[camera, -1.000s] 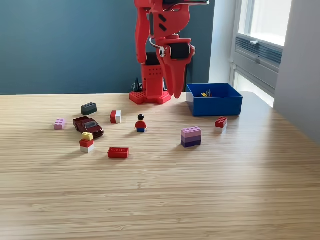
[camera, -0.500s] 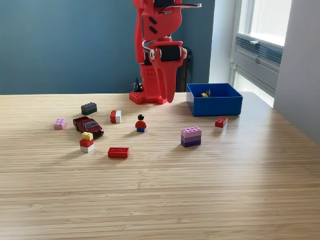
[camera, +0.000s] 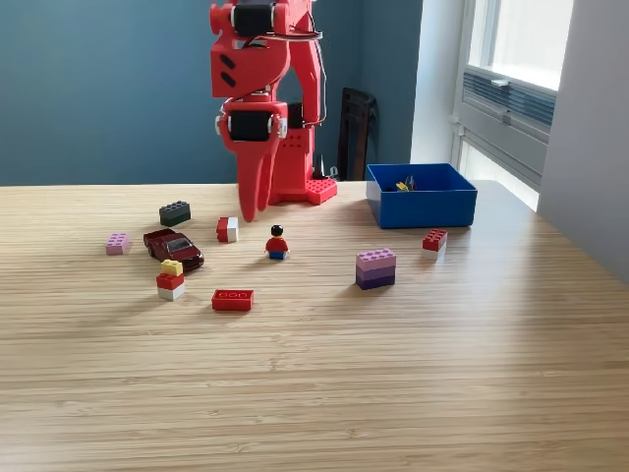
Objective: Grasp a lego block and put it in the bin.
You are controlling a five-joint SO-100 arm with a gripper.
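A small dark red toy car [camera: 174, 247] and a tiny red-shirted toy figure [camera: 277, 243] stand apart on the pale wood-grain worktop [camera: 393, 374]. Behind, a dark, perhaps wooden, panel [camera: 355, 133] leans against the teal wall [camera: 98, 88].

Office-like room, long wooden table [camera: 393, 374], teal wall [camera: 98, 79], window [camera: 516, 39] with pleated blind

The blue open-topped bin [camera: 423, 208] is sitting upright at the exterior view's right near the table's far edge, holding small yellow and dark pieces, while lego blocks are lying scattered before it, including a red one [camera: 232, 300] and a purple stack [camera: 375, 267].
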